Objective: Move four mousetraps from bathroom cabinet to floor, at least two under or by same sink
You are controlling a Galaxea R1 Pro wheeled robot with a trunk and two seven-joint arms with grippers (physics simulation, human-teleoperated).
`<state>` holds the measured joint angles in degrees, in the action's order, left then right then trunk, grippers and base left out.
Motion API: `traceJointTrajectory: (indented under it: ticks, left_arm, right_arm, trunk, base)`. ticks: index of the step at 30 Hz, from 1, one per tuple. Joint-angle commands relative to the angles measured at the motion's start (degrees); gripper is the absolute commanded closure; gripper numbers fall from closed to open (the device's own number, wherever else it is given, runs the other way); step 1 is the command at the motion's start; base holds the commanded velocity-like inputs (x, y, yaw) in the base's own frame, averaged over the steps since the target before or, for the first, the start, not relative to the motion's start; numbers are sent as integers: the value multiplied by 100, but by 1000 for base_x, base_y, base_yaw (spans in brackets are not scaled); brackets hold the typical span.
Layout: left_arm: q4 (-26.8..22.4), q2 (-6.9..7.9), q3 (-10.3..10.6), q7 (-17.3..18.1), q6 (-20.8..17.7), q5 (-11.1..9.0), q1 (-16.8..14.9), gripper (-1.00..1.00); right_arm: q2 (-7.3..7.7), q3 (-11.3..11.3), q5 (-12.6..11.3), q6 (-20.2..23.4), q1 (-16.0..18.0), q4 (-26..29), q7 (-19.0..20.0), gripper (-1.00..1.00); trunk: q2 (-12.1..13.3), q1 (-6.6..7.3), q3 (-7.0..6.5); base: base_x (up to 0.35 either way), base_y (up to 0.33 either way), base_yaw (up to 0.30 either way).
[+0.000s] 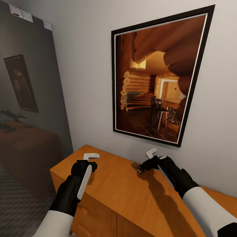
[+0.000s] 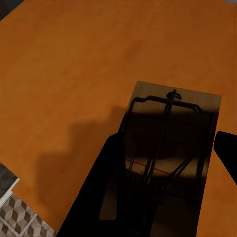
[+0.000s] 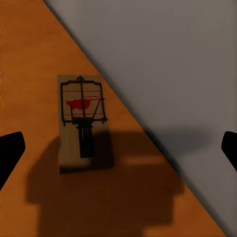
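Two small flat wooden mousetraps with black wire parts are in sight. One mousetrap (image 1: 137,168) lies flat on the smooth orange-brown wooden cabinet (image 1: 125,194), towards its far edge, close to the pale wall (image 1: 82,82). In the right wrist view this trap (image 3: 83,121) shows a tan board, a red mark under its wire bar and a dark tongue. The right gripper (image 1: 147,163) hovers just over it with its black fingertips (image 3: 10,150) spread wide on either side, holding nothing.

A second trap (image 2: 170,148), dark in shadow, sits between the left gripper's (image 1: 88,163) black fingers (image 2: 111,197) above the cabinet top. The jaws seem closed on it, though the contact itself is hard to make out.

As I judge it, the main risk is the nearness of the wall: a finger coming down on that side could jam against it, or nudge the thin board away instead of pinching it. Such a flat piece could also slip from a shallow grip.

A large black-framed picture of a log cabin room (image 1: 154,79) hangs above.
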<state>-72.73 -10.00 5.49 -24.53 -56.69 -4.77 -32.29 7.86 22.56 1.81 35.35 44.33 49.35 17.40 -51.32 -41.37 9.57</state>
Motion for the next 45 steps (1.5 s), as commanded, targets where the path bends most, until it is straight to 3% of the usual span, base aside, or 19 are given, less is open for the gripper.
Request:
traceJointTrajectory:
  ticks: [1, 10, 15, 19, 45]
  left_arm:
    - [-4, 0, 5, -52, -18, -50, -5, 100]
    - [-4, 0, 5, -52, -18, -50, -5, 100]
    - [-4, 0, 8, -52, -18, -50, -5, 100]
    - [-4, 0, 9, -52, -18, -50, -5, 100]
    - [-4, 0, 5, -52, -18, -50, -5, 100]
  right_arm:
    - [2, 13, 16, 24, 6, 10, 22, -100]
    - [-74, 74, 2, 24, 6, 2, 41, -100]
    - [-102, 402, 7, 24, 6, -10, 39, -100]
    - [-107, 490, 17, 24, 6, -11, 21, -100]
    - [-109, 515, -9, -249, 6, -2, -33, -100]
  trunk:
    - [-7, -1, 9]
    - [-7, -1, 9]
    - [-7, -1, 9]
    - [-7, -1, 9]
    - [-7, -1, 9]
  base:
    - [0, 0, 0]
    - [0, 0, 0]
    - [0, 0, 0]
    - [0, 0, 0]
    - [0, 0, 0]
